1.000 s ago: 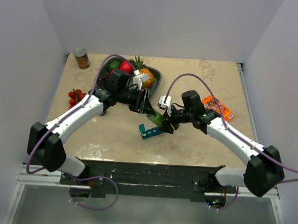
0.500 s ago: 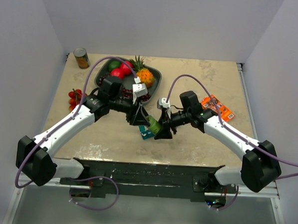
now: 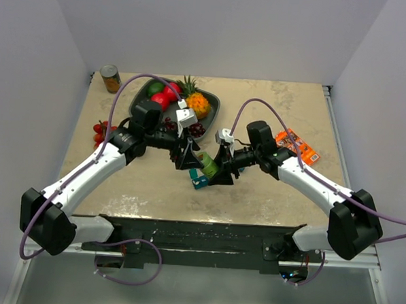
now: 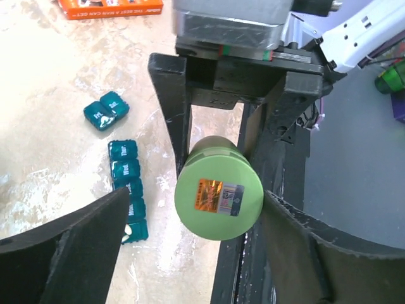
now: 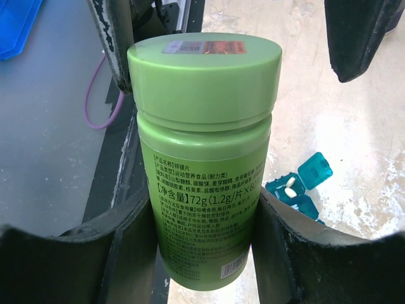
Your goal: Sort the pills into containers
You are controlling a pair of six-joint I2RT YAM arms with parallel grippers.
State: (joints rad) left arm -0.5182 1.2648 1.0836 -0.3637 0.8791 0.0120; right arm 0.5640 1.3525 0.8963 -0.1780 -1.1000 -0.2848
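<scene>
Near the middle of a beige table (image 3: 269, 189), the right gripper (image 3: 221, 172) is closed firmly on the body of a green bottle (image 5: 205, 158), holding it off the table with its cap (image 5: 204, 69) pointing at the left gripper (image 3: 191, 159). The left gripper's jaws are spread wide on either side of the cap without touching it. The bottle's label (image 5: 202, 209) is printed in small Chinese text, with "72g (1.2g/片×60" readable. An orange and white barcode sticker (image 4: 219, 195) sits on top of the cap. The teal containers (image 4: 128, 190) lie on the table below the bottle: a short strip and, just beside it, a separate pair (image 4: 105, 111), with lid lettering too small to read. One compartment stands open with white pills (image 5: 290, 185) inside. An orange packet (image 4: 111, 7) farther off reads "MAN CAN GET".
</scene>
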